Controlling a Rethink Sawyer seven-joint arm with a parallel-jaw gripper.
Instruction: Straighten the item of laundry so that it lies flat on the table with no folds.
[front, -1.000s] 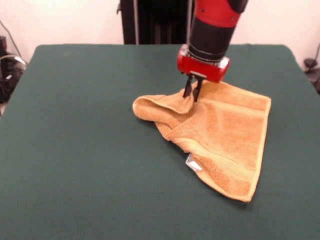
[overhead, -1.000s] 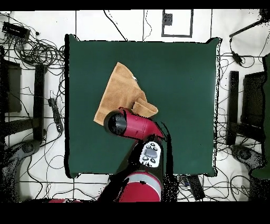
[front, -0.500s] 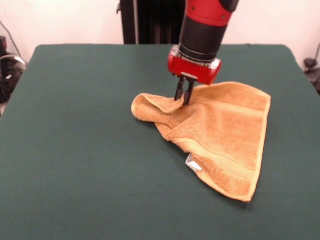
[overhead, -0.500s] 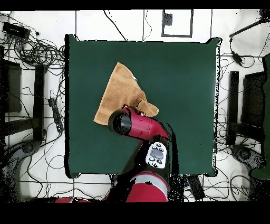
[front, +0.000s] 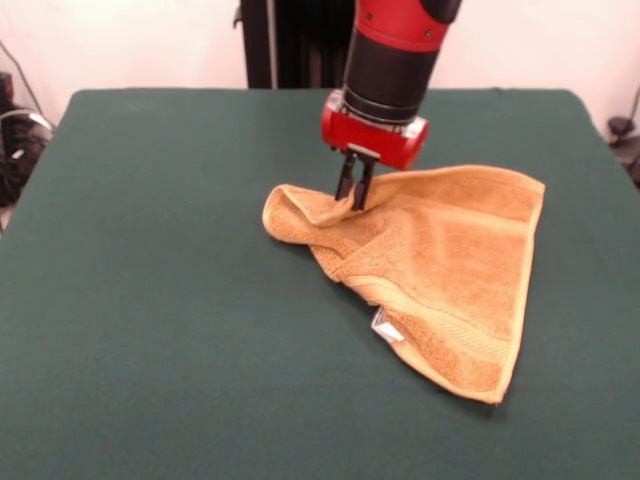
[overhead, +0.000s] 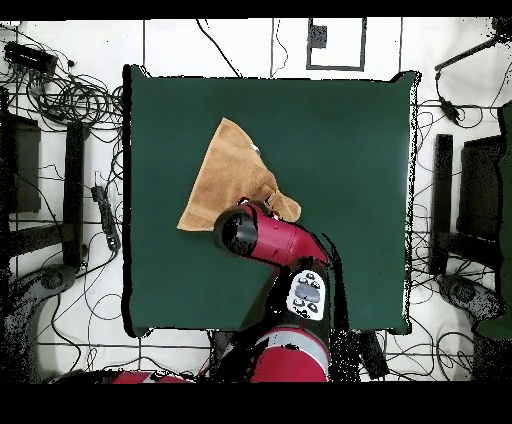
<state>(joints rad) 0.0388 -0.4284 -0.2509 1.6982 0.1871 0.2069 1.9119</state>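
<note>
The end effector (front: 353, 197) pinches the rumpled towel (front: 440, 260) on the table (front: 150, 300).

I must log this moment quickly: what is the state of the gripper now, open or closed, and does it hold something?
Gripper: closed, fingers pinching a fold of the orange towel near its bunched corner.

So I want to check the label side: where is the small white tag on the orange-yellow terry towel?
In the front view, the small white tag sits on the orange-yellow terry towel's near left edge, against the dark green table, below the gripper.
</note>
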